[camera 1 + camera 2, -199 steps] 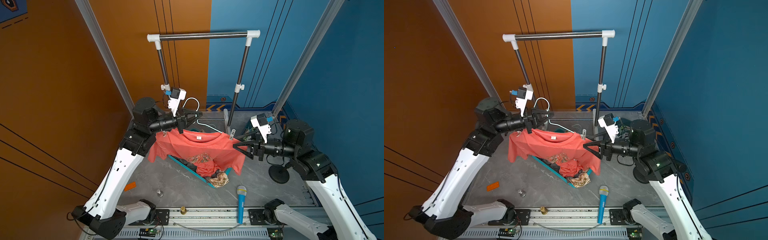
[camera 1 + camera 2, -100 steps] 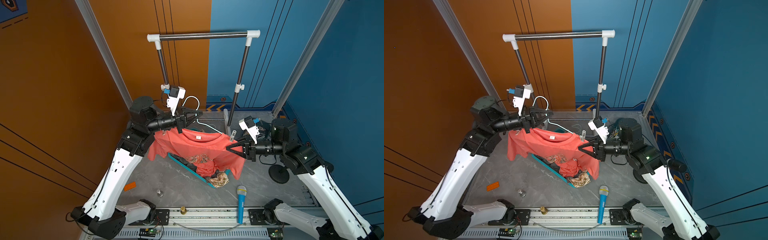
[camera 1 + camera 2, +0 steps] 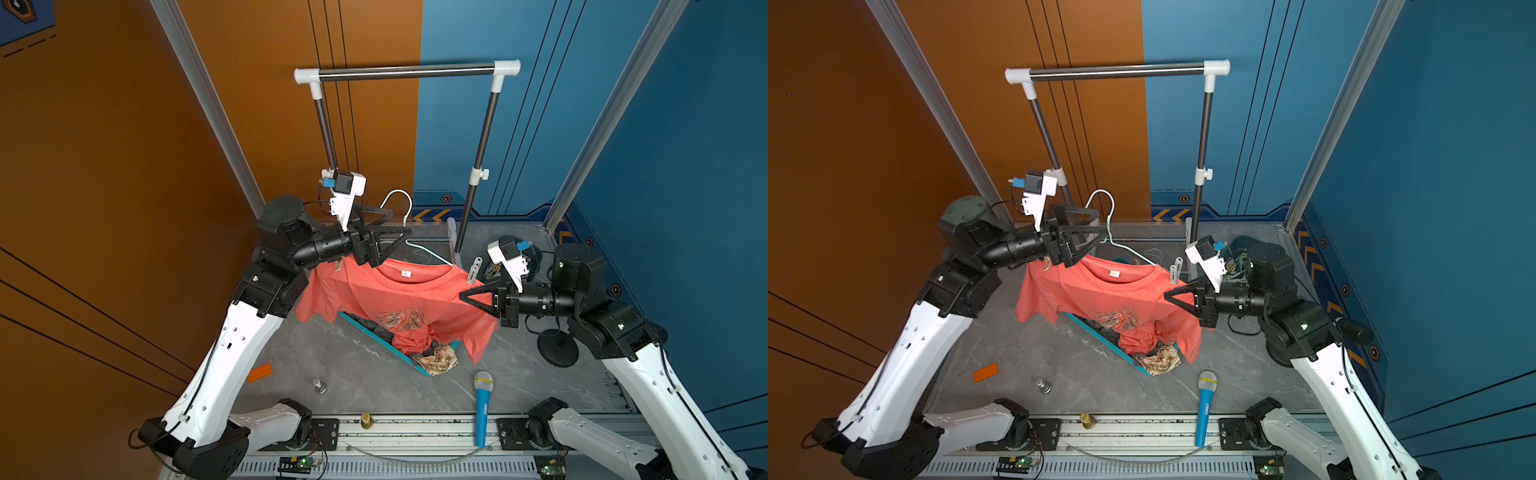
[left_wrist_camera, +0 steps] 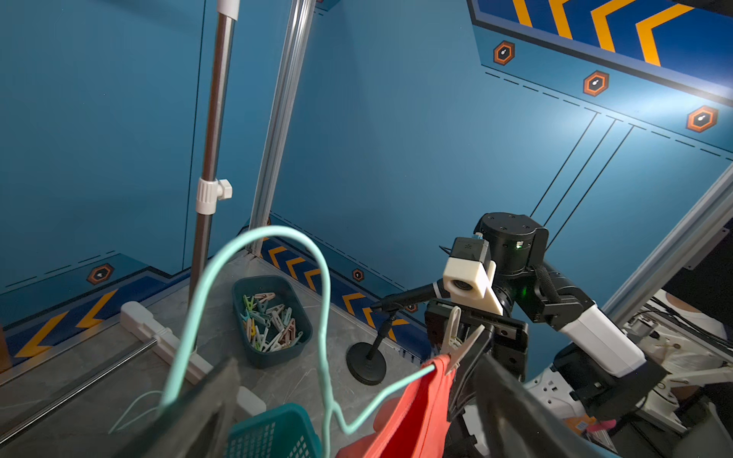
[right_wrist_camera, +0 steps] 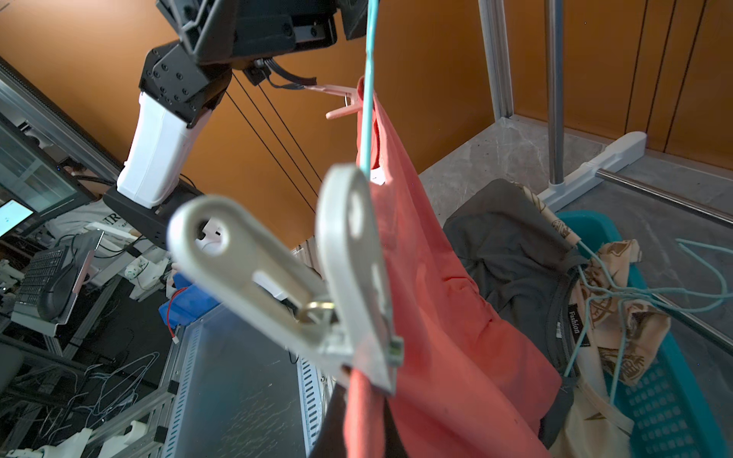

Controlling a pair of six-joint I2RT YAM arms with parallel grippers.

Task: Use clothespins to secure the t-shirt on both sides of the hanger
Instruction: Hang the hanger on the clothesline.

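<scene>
The left gripper (image 3: 399, 222) stands spread, its fingers (image 4: 214, 400) either side of the hanger (image 4: 269, 229) neck and clamping nothing. The right gripper (image 3: 463, 295) is pressed together. It appears to pinch the t-shirt (image 3: 399, 291) at its right shoulder, just below the grey clothespin (image 5: 345, 257). A pink clothespin (image 5: 342, 111) sits on the left shoulder. Spare clothespins (image 4: 267, 321) lie in the tub (image 4: 277, 355) at far right.

Judged step: clear the left gripper. Draw it straight back so neither finger snags the hook. Hold the right pinch firm, since it probably carries the load.

You cannot tell whether either pin bites the wire as well as the cloth. The pink pin is largely hidden in both top views. The hem is buried among garments in the basket (image 3: 365, 332).
</scene>
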